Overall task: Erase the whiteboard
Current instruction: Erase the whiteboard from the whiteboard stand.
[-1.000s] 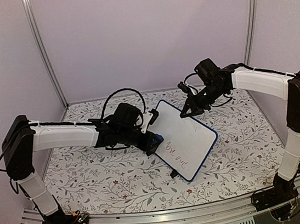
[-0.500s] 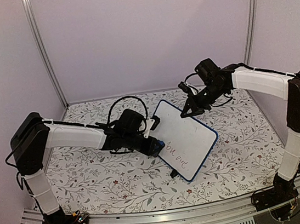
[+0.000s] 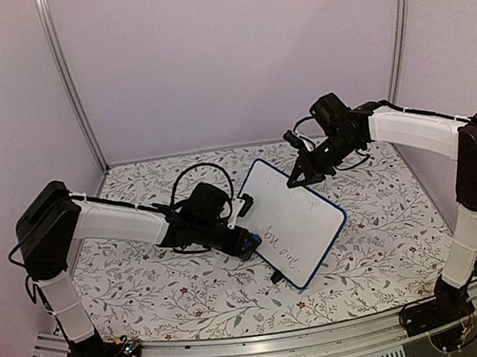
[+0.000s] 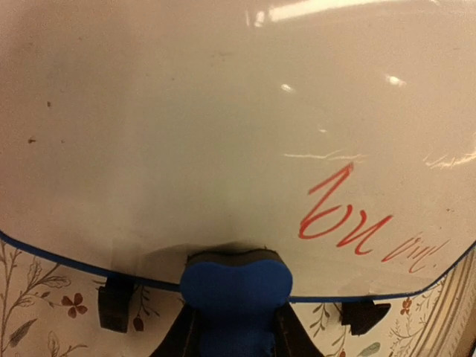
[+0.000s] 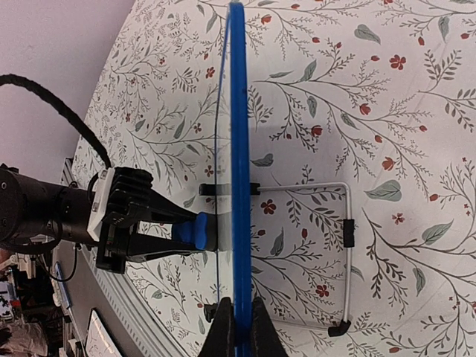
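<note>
On the desk, the whiteboard is propped tilted, its far edge pinched by the closed right hand. An eraser is clamped in the left hand and pressed against the board's lower edge, near red writing.

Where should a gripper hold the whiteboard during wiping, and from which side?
Probably pinch the thin blue frame of the whiteboard at its far edge, from behind. The rim fits between fingers, and the written face is left free for the eraser.
</note>
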Motion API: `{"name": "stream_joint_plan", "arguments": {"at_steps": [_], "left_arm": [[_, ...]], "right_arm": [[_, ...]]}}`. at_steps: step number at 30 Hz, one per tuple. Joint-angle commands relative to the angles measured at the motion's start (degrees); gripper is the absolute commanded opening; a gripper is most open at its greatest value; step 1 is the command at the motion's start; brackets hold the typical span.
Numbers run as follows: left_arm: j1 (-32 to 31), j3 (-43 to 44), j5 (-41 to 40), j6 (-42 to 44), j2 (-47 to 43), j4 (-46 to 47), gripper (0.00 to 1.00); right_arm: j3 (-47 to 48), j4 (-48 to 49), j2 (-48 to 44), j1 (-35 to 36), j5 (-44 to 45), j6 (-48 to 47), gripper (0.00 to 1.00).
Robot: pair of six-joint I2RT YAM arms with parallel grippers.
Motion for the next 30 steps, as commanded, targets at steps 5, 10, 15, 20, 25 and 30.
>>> {"name": "stream_joint_plan", "arguments": {"at_steps": [5, 10, 15, 20, 25, 30], "left_arm": [[-1.8, -2.4, 3.7, 0.5, 0.4, -5.2, 0.0], [-0.2, -3.1, -4.5, 1.5, -6.9, -1.2, 0.0], [4.6, -2.4, -10.2, 2.3, -13.4, 6.1, 0.0], [8.1, 2.1, -9.5, 3.5, -9.1, 7.4, 0.0], [8.6, 5.3, -7.9, 2.8, -3.1, 8.3, 0.0], [9.2, 5.3, -5.2, 0.6, 0.9, 10.5, 0.0]], "right_arm": [[-1.8, -5.4, 2.0, 2.4, 2.2, -1.1, 0.0], [-1.8, -5.4, 2.0, 2.4, 2.1, -1.1, 0.0], [-1.8, -5.5, 1.9, 2.4, 2.1, -1.1, 0.0], [-1.8, -5.4, 1.7, 2.4, 2.0, -1.1, 0.0], [-2.2, -5.2, 1.3, 2.4, 2.0, -1.1, 0.0], [-2.2, -5.3, 1.2, 2.4, 2.0, -1.1, 0.0]]}}
